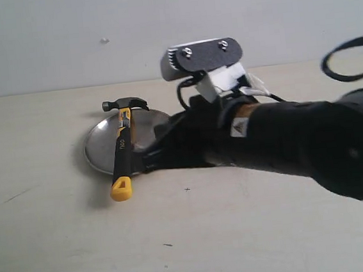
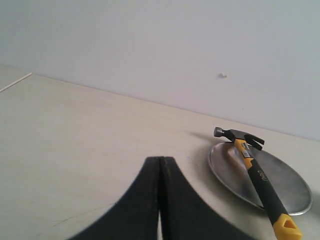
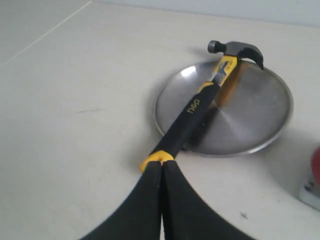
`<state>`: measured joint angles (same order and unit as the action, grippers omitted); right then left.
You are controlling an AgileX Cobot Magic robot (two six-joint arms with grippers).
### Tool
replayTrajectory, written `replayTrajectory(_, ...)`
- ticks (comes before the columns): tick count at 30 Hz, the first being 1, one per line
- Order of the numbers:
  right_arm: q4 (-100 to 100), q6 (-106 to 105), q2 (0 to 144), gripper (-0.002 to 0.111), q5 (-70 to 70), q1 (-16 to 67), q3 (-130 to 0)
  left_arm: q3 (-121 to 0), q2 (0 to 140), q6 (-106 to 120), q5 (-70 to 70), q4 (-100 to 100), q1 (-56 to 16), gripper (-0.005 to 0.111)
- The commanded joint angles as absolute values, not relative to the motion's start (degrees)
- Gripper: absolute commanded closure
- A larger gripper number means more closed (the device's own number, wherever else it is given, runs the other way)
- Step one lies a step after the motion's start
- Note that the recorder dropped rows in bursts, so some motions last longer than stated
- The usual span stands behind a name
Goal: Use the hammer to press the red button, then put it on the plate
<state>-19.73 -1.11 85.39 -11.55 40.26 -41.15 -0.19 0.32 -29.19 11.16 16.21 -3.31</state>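
Hammer (image 1: 123, 148), small, claw-headed, dark steel with a black-and-yellow handle, lies across the round brushed-silver metal plate (image 1: 99, 147), butt overhanging its rim. Left gripper (image 2: 160, 159) and right gripper (image 3: 161, 164) both show jaws pressed together, empty. Placing looks done; next the right gripper must retreat without nudging the handle.

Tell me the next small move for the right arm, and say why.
Probably lift the right gripper straight up and draw it away. The small claw hammer with black handle and yellow ends already lies across the round silver metal plate, head over one rim, butt past the opposite rim. The gripper looks shut on nothing, so nothing seems left to release.
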Motion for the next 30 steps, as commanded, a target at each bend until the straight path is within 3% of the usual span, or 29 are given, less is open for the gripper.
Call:
replayTrajectory(1, -18.9, -1.8, 76.7, 0.108, -13.3, 40.3, -31.4, 0.0, 0.0, -29.1, 11.3, 16.3, -3.1, 0.107)
replayTrajectory(10, -19.6, -1.6, 54.5, 0.108, -12.0, 40.3, -13.8, 0.0, 0.0, -29.1, 11.3, 16.3, -3.1, 0.107)
replayTrajectory(16, -19.8, -0.9, 44.3, 0.108, -3.0, 40.3, -10.6, 0.0, 0.0, -29.1, 11.3, 16.3, -3.1, 0.107)
replayTrajectory(30, -19.8, -0.9, 39.7, 0.108, -2.7, 40.3, -10.6, 0.0, 0.0, -29.1, 11.3, 16.3, -3.1, 0.107)
